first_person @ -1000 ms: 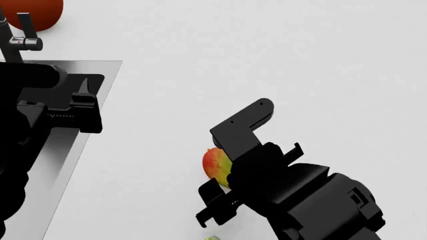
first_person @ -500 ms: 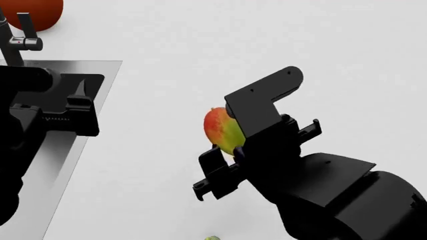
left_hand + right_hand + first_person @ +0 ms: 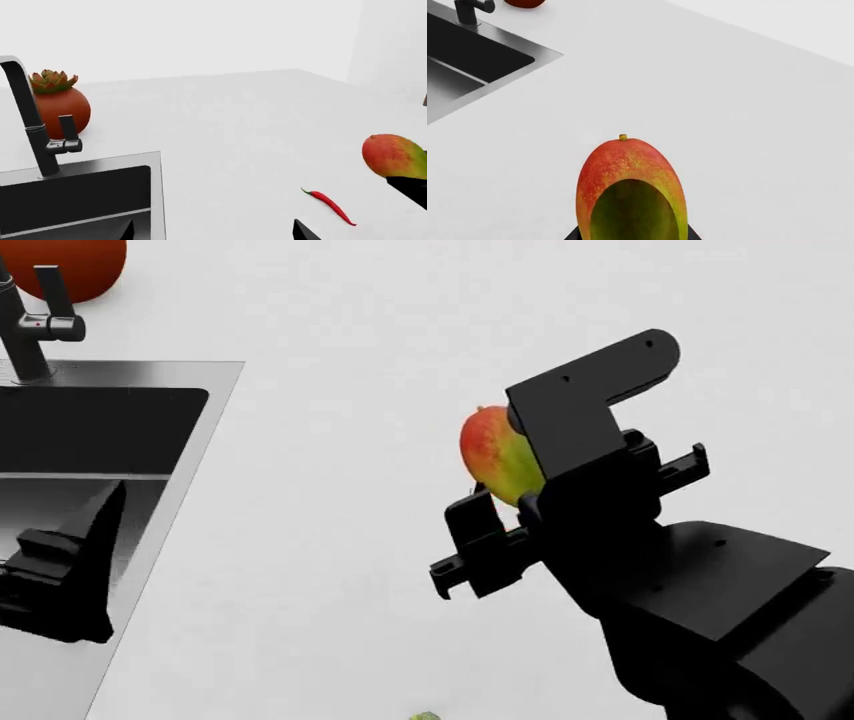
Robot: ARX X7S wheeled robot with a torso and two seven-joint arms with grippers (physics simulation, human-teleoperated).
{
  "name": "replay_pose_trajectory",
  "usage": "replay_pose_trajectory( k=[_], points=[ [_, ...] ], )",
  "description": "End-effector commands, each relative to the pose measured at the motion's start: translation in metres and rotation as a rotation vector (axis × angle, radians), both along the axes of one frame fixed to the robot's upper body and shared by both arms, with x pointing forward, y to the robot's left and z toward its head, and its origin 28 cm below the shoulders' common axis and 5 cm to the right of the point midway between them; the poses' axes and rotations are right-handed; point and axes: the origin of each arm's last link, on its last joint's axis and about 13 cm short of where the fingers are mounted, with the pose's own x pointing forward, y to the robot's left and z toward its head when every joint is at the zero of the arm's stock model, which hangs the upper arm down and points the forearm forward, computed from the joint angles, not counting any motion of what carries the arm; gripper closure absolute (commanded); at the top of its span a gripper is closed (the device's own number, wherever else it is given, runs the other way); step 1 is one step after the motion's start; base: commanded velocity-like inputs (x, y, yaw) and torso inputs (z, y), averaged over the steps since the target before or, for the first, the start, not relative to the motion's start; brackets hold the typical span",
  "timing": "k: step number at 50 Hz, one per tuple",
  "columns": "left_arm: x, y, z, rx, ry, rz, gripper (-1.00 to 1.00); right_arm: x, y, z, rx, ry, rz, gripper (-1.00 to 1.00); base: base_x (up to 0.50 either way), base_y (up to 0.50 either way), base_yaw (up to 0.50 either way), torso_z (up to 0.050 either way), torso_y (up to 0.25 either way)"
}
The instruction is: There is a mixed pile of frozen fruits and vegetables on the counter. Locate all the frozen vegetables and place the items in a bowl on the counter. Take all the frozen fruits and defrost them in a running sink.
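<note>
Mango (image 3: 497, 458) clamped in right gripper (image 3: 514, 502) jaws, stem end pointing away, raised above counter (image 3: 374, 330); sink (image 3: 160, 430) well off toward left gripper (image 3: 67, 575), jaw state indeterminate.

A round red-orange pot (image 3: 63, 109) holding a spiky green-and-red succulent (image 3: 52, 80) stands behind.

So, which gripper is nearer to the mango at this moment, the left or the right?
The right. The right gripper holds the mango above the counter. The left gripper is far away, over the sink.
</note>
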Motion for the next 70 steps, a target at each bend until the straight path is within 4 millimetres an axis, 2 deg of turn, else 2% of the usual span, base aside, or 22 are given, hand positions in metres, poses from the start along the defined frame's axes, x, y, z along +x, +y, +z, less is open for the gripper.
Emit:
replay_pose_trajectory(
  k=[1,16,28,39,63,70],
  points=[
    [-0.053,0.010,0.017,0.089,0.048,-0.174,-1.00,0.006,-0.004,0.000,-0.023,-0.005,-0.014,1.00,0.00,0.00,0.00,0.000,0.000],
    [-0.080,0.017,0.031,0.057,0.130,-0.331,-1.00,0.011,-0.007,-0.004,-0.026,0.000,-0.027,1.00,0.00,0.00,0.00,0.000,0.000],
    [-0.086,0.021,0.031,0.098,0.174,-0.372,-1.00,0.013,-0.007,-0.006,-0.028,0.002,-0.029,1.00,0.00,0.00,0.00,0.000,0.000],
    [-0.090,0.021,0.019,0.151,0.230,-0.398,-1.00,0.014,-0.008,-0.005,-0.024,0.001,-0.029,1.00,0.00,0.00,0.00,0.000,0.000],
    [-0.082,0.021,-0.026,0.223,0.341,-0.371,-1.00,0.016,-0.004,-0.008,-0.030,0.006,-0.017,1.00,0.00,0.00,0.00,0.000,0.000],
    [-0.083,0.020,-0.031,0.238,0.356,-0.374,-1.00,0.016,-0.004,-0.008,-0.032,0.004,-0.017,1.00,0.00,0.00,0.00,0.000,0.000]
  ],
)
